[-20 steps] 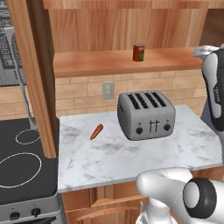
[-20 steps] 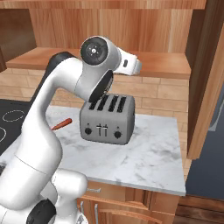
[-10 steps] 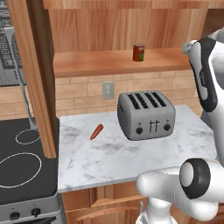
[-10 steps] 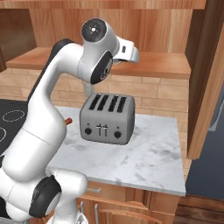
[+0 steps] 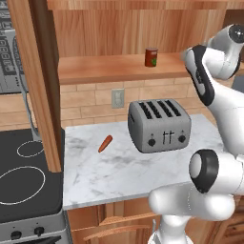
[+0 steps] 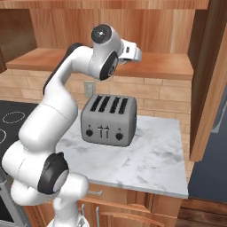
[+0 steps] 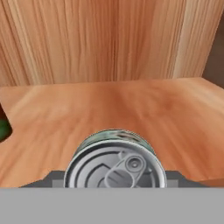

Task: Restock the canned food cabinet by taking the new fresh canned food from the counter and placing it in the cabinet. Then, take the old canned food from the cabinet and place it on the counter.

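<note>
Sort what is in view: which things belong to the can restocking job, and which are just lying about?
Part of the job:
- flat silver tin, low in the hand view, over the shelf
- red can, upright on the shelf
- wooden cabinet shelf
- marble counter

Just lying about:
- toaster
- carrot
- stovetop
- wall outlet

Cabinet shelf (image 5: 105,70) holds red can (image 5: 151,57); marble counter (image 5: 119,171) (veined) bears toaster (image 5: 159,125), carrot (image 5: 105,143)

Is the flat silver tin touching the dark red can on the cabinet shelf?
Apart. In the hand view, the flat silver tin sits at the bottom centre, while the dark red can is at the left edge, with bare cabinet shelf between them.
</note>
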